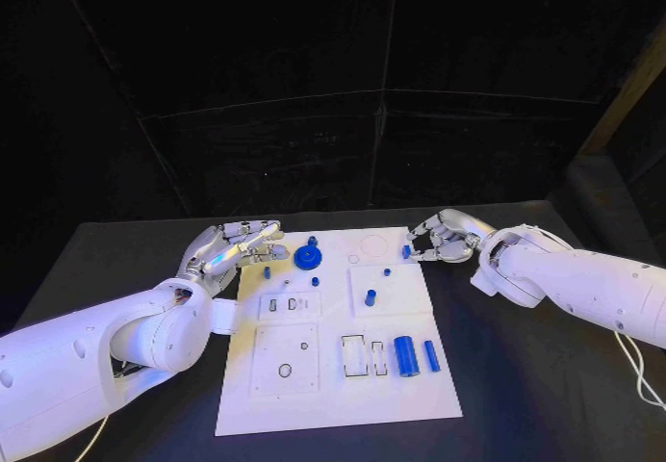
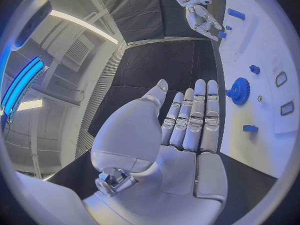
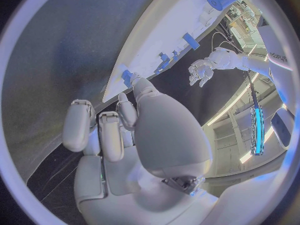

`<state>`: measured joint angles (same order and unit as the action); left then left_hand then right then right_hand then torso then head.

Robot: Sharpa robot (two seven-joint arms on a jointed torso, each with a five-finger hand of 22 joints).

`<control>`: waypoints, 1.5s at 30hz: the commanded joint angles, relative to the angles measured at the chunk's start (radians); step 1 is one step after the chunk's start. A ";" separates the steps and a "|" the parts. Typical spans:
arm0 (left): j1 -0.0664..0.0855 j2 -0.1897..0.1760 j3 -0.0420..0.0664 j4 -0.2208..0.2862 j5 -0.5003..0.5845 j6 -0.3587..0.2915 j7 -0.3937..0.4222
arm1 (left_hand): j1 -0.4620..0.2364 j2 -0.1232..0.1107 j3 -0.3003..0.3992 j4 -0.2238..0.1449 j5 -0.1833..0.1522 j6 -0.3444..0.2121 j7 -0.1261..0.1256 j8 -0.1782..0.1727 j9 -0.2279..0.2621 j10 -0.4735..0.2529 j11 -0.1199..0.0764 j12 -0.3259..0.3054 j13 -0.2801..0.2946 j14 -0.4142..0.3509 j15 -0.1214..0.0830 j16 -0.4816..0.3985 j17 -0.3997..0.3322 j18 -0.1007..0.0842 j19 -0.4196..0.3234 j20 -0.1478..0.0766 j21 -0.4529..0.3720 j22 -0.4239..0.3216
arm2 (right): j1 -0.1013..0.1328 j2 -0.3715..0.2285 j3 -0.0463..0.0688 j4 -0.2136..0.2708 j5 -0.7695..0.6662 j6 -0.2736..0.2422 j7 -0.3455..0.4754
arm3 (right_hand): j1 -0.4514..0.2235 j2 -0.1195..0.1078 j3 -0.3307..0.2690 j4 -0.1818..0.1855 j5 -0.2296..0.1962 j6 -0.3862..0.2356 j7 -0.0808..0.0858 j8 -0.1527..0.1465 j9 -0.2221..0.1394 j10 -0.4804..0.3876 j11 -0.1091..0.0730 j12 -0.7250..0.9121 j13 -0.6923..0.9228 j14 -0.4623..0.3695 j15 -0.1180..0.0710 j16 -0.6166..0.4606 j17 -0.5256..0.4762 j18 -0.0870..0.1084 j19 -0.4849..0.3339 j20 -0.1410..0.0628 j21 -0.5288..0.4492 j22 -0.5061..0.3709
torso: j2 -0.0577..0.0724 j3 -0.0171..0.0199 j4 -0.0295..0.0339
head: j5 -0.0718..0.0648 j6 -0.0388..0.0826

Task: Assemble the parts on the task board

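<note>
I see my left hand (image 1: 239,243) flat with fingers spread, just beside the task board (image 1: 333,385) near the blue gear (image 1: 308,256). My right hand (image 1: 442,239) is at a small blue peg (image 1: 407,251) at the board's far edge.

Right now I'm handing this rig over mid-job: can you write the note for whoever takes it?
Left robot hand: open, fingers straight, holding nothing, at the task board's left edge beside the blue gear.
Right robot hand: fingers touch a small blue part at the board's far right edge; whether it is gripped cannot be told.
Large blue cylinder and thin blue rod lie loose near the right edge, beside empty slots.
Small blue pegs sit mid-board.
Left: most of the assembly.
</note>
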<state>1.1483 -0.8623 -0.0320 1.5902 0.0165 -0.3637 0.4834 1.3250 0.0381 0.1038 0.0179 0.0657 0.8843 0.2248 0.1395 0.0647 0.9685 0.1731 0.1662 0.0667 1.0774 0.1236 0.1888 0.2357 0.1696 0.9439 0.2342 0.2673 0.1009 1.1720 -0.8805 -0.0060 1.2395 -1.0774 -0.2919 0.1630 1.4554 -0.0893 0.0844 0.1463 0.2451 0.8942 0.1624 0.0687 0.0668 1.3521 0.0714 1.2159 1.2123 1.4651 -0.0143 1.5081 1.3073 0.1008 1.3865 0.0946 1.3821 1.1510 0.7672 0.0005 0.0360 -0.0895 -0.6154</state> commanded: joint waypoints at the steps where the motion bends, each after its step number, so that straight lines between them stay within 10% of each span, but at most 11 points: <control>1: 0.001 0.001 0.001 0.000 -0.005 0.014 0.009 | 0.004 0.004 0.000 -0.006 0.000 0.006 0.000 -0.004 0.001 0.005 0.001 -0.004 0.001 0.008 0.001 -0.003 0.001 0.014 0.009 0.001 -0.005 -0.001 | 0.001 0.007 0.000 -0.005 0.004 0.005 0.004 | -0.003 0.006 0.001 -0.002 0.007 0.001 0.001 0.001 0.001 -0.002 0.000 0.004 0.005 0.076 0.008 0.004 0.122 -0.020 0.001 0.003 0.007 0.002 | 0.000 -0.0003 0.0004 | -0.001 -0.001; 45: 0.001 0.001 0.001 -0.007 -0.005 0.008 -0.008 | 0.003 0.008 0.001 -0.006 -0.001 0.006 0.001 -0.005 0.000 0.004 0.002 -0.006 0.000 0.008 0.002 -0.006 0.003 0.014 0.010 0.001 -0.007 -0.002 | 0.000 0.036 0.001 -0.014 -0.046 0.020 -0.037 | -0.002 0.039 0.021 -0.020 0.009 0.093 -0.017 0.044 0.010 0.016 -0.016 0.029 0.033 0.078 -0.004 0.008 0.132 -0.020 0.003 -0.006 0.011 0.006 | -0.001 -0.0011 0.0002 | 0.001 -0.001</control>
<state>1.1483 -0.8617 -0.0320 1.5824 0.0164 -0.3630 0.4717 1.3250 0.0381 0.1038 0.0179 0.0657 0.8843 0.2249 0.1396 0.0647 0.9684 0.1732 0.1662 0.0667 1.0774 0.1237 0.1888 0.2376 0.1696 0.9474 0.2377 0.2673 0.1003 1.1707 -0.8450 -0.0059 1.2241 -1.1158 -0.2737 0.1308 1.4512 -0.0588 0.1007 0.1301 0.2485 0.9803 0.1440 0.1094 0.0756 1.3631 0.0605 1.2398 1.2441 1.4651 -0.0143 1.5122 1.3078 0.1008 1.3865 0.0945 1.3858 1.1563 0.7666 -0.0002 0.0358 -0.0875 -0.6152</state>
